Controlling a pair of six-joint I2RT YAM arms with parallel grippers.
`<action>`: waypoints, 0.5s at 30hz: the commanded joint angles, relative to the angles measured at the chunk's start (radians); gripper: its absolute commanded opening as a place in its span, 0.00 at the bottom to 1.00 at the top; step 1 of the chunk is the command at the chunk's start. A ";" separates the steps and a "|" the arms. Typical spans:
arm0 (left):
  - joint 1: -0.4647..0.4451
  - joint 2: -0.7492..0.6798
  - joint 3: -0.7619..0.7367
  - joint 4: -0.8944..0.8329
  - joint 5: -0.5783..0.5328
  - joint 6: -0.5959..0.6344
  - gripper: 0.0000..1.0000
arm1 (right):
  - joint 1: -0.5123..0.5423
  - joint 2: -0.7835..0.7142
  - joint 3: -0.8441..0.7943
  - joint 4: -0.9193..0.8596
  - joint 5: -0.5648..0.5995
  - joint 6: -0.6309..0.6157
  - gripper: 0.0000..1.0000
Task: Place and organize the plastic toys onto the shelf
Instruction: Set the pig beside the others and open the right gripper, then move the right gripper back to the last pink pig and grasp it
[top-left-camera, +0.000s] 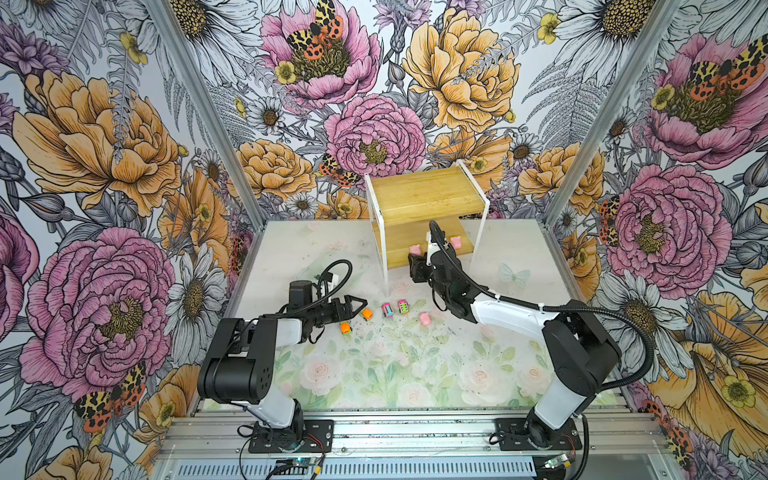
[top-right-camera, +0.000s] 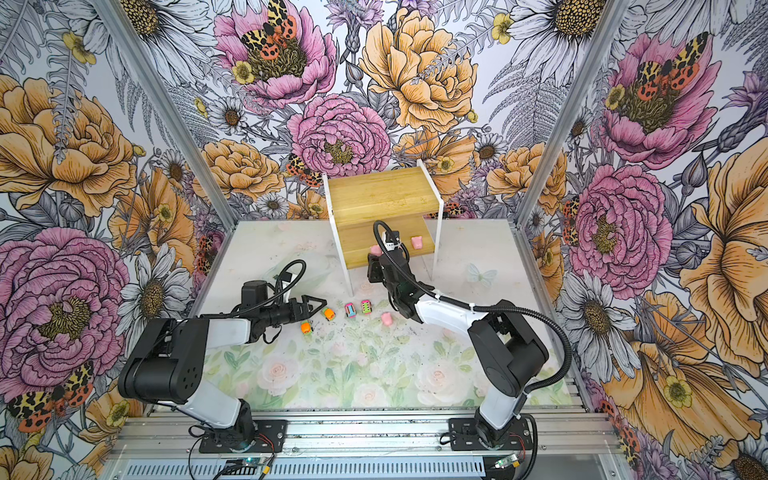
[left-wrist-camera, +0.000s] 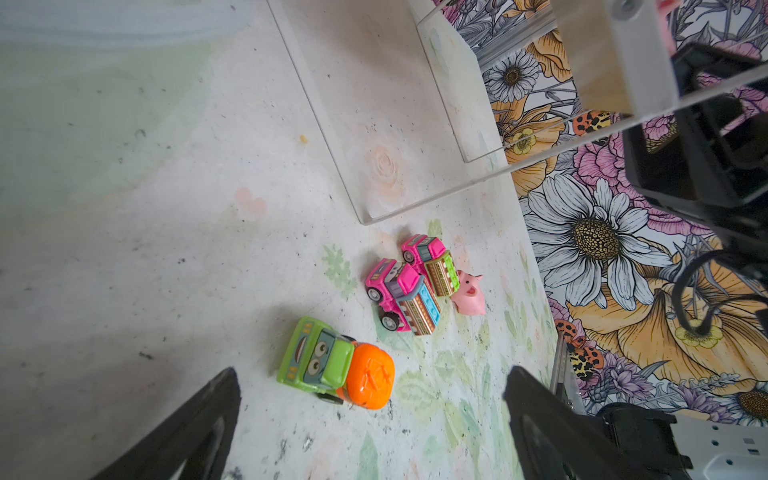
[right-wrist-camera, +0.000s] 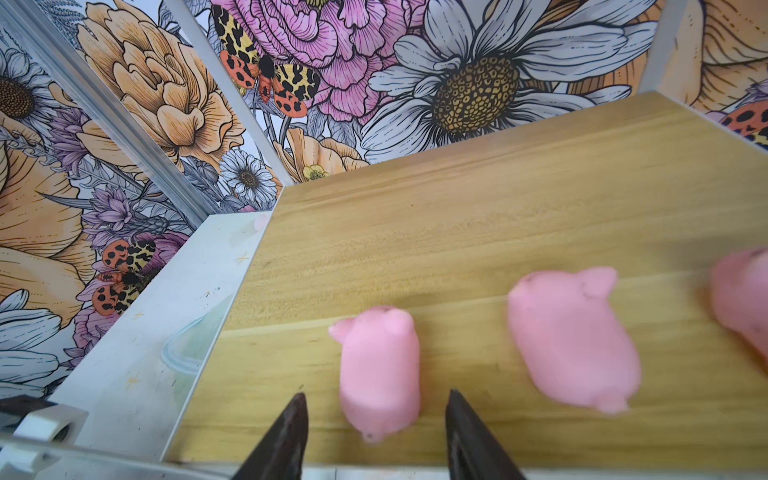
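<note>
The shelf stands at the back of the table. Three pink pigs lie in a row on its lower board; both top views show only two of them. My right gripper is open at the board's front edge, its tips either side of the leftmost pig's tail end without touching it. On the table lie two orange-and-green cars, two pink cars and a fourth pig. My left gripper is open and empty, just short of an orange-and-green car.
The shelf's frame stands on the table beyond the cars. The shelf's upper board carries nothing. Flowered walls with metal corner posts enclose the table on three sides.
</note>
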 joint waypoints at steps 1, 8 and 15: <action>0.009 0.007 0.025 0.002 0.014 0.003 0.99 | 0.011 -0.079 -0.050 -0.069 -0.052 -0.031 0.56; 0.010 0.008 0.025 0.001 0.013 0.002 0.99 | 0.011 -0.212 -0.194 -0.143 -0.223 -0.138 0.58; 0.009 0.005 0.023 0.001 0.015 0.004 0.99 | 0.021 -0.260 -0.427 -0.040 -0.234 -0.108 0.56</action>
